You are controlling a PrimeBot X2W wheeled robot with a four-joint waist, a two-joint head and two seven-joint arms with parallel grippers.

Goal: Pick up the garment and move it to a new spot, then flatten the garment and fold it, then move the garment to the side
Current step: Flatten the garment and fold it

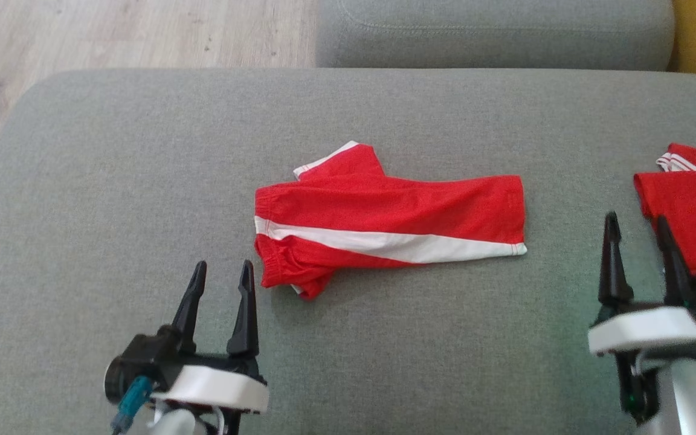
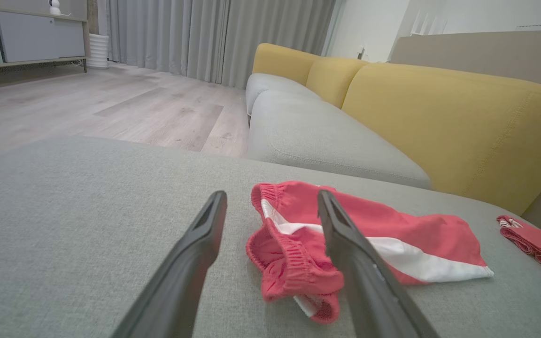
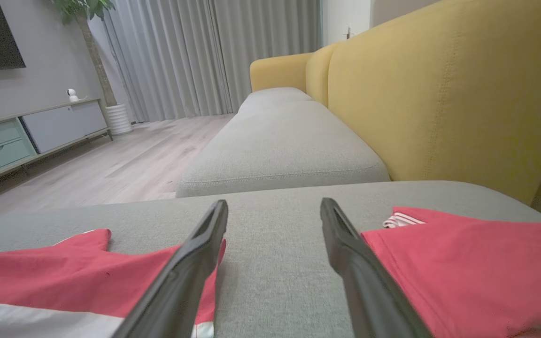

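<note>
Both left hand [image 1: 224,266] and right hand [image 1: 637,217] spread, empty, beside red shorts [image 1: 384,211] on grey cushion [image 1: 112,181]

You are looking at a wide grey sofa seat [image 1: 112,181] with a woven cover, its left corners rounded. Near its middle lie the red shorts [image 1: 384,211], spread flat and doubled over, the elastic waistband at the left end and the hem at the right. A white stripe runs along their length, a white-edged flap sticks out on the far side, and the near left corner is bunched. Well apart, at the right edge, you have a second red garment [image 1: 692,211] lying flat, with white stripes at its far corner.
</note>
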